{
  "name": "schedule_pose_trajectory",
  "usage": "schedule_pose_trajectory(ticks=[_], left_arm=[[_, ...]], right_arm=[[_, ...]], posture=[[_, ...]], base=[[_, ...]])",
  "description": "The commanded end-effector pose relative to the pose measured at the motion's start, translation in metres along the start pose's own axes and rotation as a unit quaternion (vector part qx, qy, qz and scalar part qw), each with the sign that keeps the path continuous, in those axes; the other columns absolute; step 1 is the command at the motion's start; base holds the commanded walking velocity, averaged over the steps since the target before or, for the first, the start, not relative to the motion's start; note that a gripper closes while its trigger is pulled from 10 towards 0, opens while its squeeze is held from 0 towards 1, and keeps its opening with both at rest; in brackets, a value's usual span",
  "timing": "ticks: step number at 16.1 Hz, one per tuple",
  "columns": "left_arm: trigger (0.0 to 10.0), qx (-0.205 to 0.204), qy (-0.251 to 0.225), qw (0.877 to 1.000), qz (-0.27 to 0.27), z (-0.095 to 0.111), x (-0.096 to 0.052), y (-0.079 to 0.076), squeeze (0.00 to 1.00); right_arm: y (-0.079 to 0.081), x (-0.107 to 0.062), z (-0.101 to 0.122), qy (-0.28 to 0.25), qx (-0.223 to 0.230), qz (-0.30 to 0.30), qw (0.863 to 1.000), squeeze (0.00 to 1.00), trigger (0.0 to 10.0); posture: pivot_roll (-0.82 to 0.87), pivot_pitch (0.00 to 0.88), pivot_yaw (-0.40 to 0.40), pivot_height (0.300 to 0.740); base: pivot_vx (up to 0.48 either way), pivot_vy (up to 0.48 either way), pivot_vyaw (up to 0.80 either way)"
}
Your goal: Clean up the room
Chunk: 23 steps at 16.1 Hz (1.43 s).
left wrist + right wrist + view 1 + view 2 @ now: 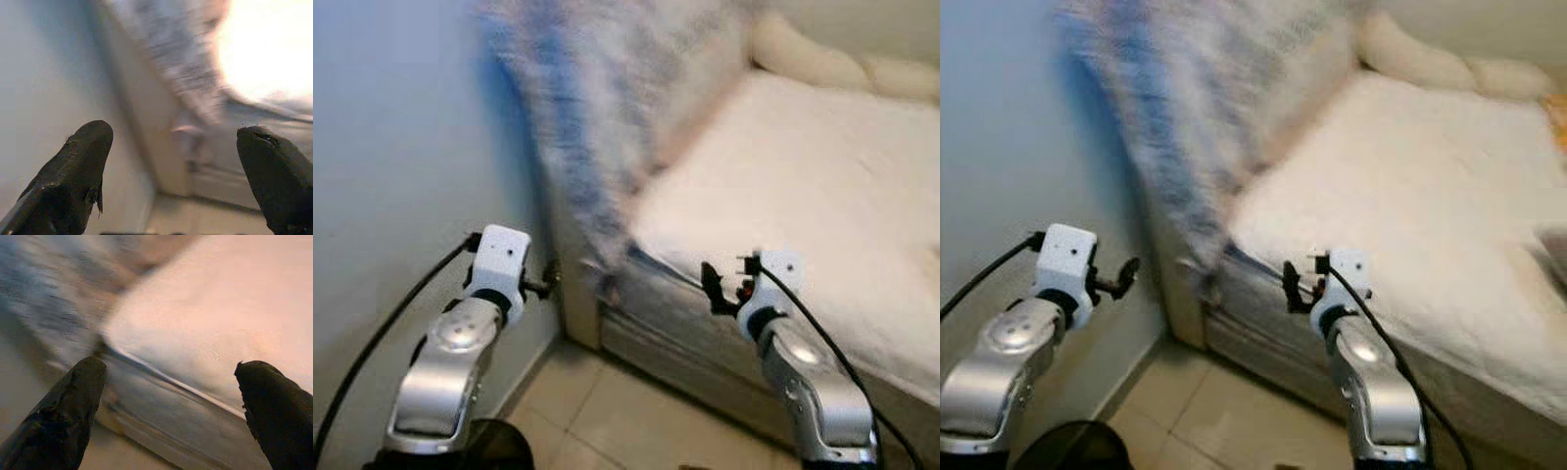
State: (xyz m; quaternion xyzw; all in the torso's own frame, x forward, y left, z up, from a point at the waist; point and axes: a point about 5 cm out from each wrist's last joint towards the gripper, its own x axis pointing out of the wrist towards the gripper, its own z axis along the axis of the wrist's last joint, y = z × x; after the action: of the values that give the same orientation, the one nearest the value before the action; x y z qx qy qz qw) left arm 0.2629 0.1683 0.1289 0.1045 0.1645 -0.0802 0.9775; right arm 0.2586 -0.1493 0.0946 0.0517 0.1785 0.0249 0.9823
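A blurred grey-blue patterned pillow stands at the head of a bed (656, 333), which has a white cover (803, 186). My left gripper (548, 284) is raised near the wall, just left of the bed's head. In the left wrist view its fingers (83, 161) stand wide apart with nothing between them. In front of the bed's front edge my right gripper (717, 289) is held up. Its fingers (73, 401) are also spread, with nothing in them, facing the bed's front edge.
A pale blue wall (401, 147) stands close on the left. Beige floor tiles (607, 411) lie below the bed front. A cream cushion (822, 59) lies along the bed's far side. Something orange (1557, 108) shows at the far right edge.
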Motion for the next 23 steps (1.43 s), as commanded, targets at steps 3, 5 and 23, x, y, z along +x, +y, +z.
schedule_pose_trajectory(ticks=[3,5,23], left_arm=[[10.0,0.017,-0.008,1.0,0.004,0.0025,0.0007,0.0032,0.0],[10.0,0.022,-0.017,1.0,0.001,0.0049,0.0007,0.0016,0.0],[10.0,0.027,-0.009,1.0,-0.009,0.003,0.0015,-0.0011,0.0]], right_arm=[[-0.0016,0.0014,0.0017,-0.003,0.001,-0.003,1.0,1.0,10.0],[-0.0021,0.0016,0.0011,-0.004,0.001,-0.003,1.0,1.0,10.0],[-0.0021,0.0021,0.0051,-0.001,-0.012,-0.003,1.0,0.0,10.0]], posture=[[-0.09,0.0,-0.013,0.74],[-0.09,0.0,-0.013,0.74],[-0.09,0.0,-0.008,0.74]], base=[[0.0,0.0,-0.77],[0.0,0.0,-0.76],[0.0,-0.291,0.0]])
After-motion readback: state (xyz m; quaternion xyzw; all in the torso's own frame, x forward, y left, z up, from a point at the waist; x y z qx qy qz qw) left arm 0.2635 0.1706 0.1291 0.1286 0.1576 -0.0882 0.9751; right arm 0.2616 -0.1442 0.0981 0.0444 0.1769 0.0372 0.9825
